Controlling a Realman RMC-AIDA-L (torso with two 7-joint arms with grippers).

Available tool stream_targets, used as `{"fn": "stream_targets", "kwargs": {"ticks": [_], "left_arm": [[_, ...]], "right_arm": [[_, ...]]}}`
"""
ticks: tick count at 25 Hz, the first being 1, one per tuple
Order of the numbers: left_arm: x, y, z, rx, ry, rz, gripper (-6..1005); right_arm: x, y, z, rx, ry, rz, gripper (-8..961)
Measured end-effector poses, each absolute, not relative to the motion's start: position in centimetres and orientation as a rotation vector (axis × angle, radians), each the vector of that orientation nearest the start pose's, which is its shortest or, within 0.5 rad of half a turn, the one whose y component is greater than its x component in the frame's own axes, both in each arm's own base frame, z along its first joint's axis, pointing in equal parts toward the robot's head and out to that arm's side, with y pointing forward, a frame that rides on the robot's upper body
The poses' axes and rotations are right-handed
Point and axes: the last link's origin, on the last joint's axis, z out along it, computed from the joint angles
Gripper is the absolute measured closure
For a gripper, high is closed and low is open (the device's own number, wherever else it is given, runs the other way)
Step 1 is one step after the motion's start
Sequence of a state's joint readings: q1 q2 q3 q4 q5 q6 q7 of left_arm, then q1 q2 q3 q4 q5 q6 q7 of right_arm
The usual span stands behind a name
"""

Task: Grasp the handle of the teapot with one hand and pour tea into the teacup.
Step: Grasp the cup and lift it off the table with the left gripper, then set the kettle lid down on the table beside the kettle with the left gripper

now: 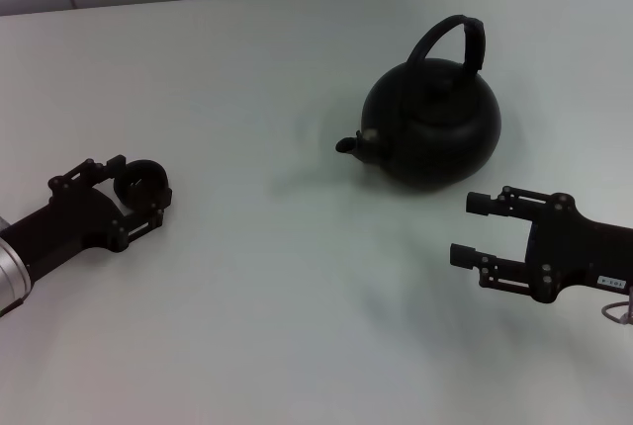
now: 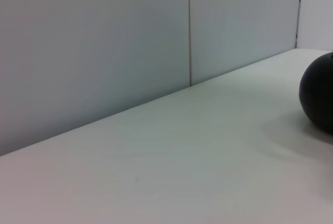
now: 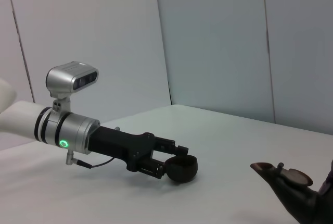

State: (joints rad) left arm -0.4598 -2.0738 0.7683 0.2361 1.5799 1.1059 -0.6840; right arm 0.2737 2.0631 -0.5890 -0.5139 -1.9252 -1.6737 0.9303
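1. White table (image 1: 277,326), grey wall panels behind.
2. I see the teapot (image 1: 431,128) upper right; handle (image 1: 453,38) arches above it.
3. Right gripper (image 1: 473,230), jaws spread and empty, lies just below the teapot, nearer.
4. Left gripper (image 1: 148,191), left edge, clamps the teacup (image 1: 141,182).

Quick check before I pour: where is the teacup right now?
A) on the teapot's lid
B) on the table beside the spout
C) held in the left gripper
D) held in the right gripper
C: the left gripper is closed around the teacup, away from the teapot; the right gripper is open and empty.
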Motion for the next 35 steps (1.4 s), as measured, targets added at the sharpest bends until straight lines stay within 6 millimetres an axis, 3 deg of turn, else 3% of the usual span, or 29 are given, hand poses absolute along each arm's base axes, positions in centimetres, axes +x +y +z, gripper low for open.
{"fn": "stream_targets", "kwargs": {"ticks": [16,20,26,30,35], "left_arm": [[-33.2,31.7,-5.1,-2.343,-0.482,-0.476,259],[-32.9,31.6,-5.1,-2.351,-0.473,-0.495,313],[-30.3,31.6,-6.3,-2.491,-0.339,-0.567,300],[-27.9,31.9,-8.1,-2.631,-0.229,-0.568,292],[-27.1,32.2,-8.5,-2.657,-0.206,-0.574,281]], "right_arm": [[33.0,23.9,0.1,-2.565,0.47,0.798,274],[33.0,23.9,0.1,-2.564,0.47,0.798,275],[33.1,23.9,0.2,-2.55,0.477,0.8,274],[33.2,23.6,0.3,-2.542,0.482,0.811,274],[33.3,23.5,0.3,-2.539,0.488,0.814,274]]}}
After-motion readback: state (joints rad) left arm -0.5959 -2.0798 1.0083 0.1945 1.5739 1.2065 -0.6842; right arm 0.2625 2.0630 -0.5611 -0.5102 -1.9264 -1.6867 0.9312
